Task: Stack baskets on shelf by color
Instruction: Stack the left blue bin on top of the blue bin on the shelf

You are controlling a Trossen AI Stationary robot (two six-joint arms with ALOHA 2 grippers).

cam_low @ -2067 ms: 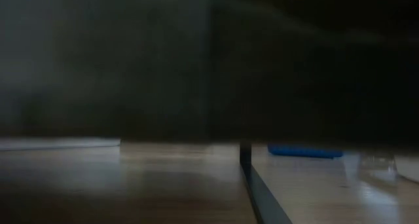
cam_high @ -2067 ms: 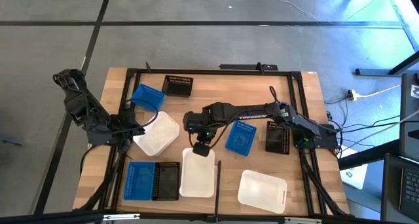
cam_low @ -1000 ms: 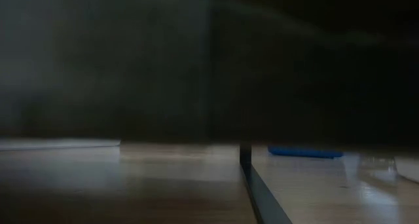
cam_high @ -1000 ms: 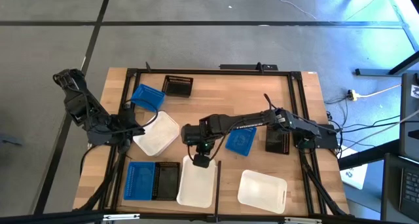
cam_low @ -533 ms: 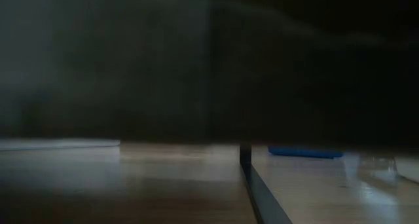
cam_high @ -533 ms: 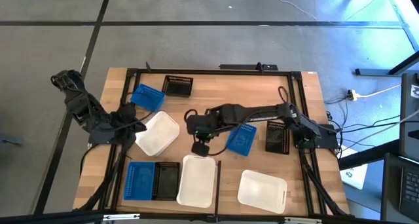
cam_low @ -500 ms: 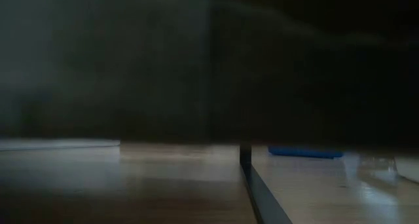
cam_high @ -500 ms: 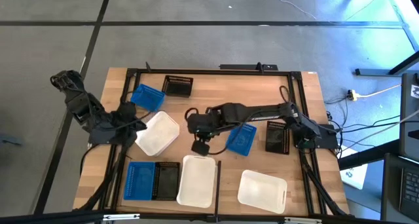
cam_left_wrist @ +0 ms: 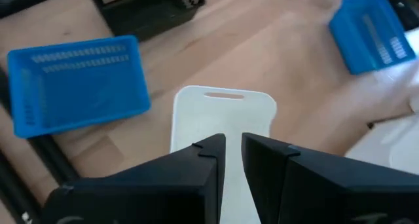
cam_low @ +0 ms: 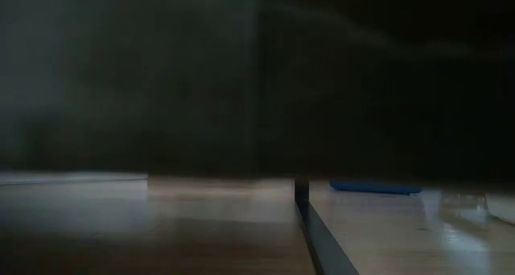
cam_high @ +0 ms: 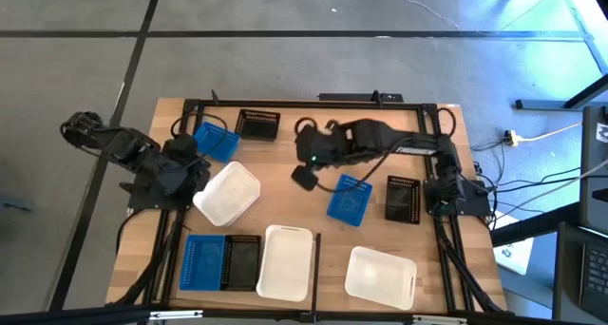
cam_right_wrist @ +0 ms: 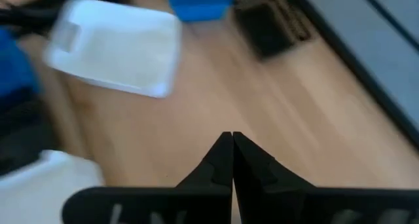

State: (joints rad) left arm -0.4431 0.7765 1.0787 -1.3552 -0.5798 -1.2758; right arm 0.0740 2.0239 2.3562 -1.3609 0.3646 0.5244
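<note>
- The shelf (cam_high: 304, 125), a light plank board edged by thin black rails, fills the middle of the high view; bare wood lies open along its upper centre and right of centre.
- Three white baskets: one tilted at left centre (cam_high: 227, 194), one against the bottom edge at centre (cam_high: 286, 261), one at lower right (cam_high: 380, 275).
- Blue baskets: one at upper left (cam_high: 216, 141), tilted; one at lower left (cam_high: 202, 261); one right of centre (cam_high: 349, 199).
- Black baskets: one near the top rail (cam_high: 257, 124), one touching the lower-left blue basket (cam_high: 244, 261), one by the right rail (cam_high: 403, 199).
- The right gripper (cam_high: 302, 178) hangs over bare wood at frame centre, between the tilted white basket and the centre-right blue one, fingers pressed together and holding nothing.
- The left gripper (cam_left_wrist: 233, 145) sits at the left edge above the tilted white basket's rim, its fingers (cam_left_wrist: 208, 152) a narrow slot apart; it holds nothing.
- In the low view a black rail post (cam_low: 302, 193) stands on the wood.
</note>
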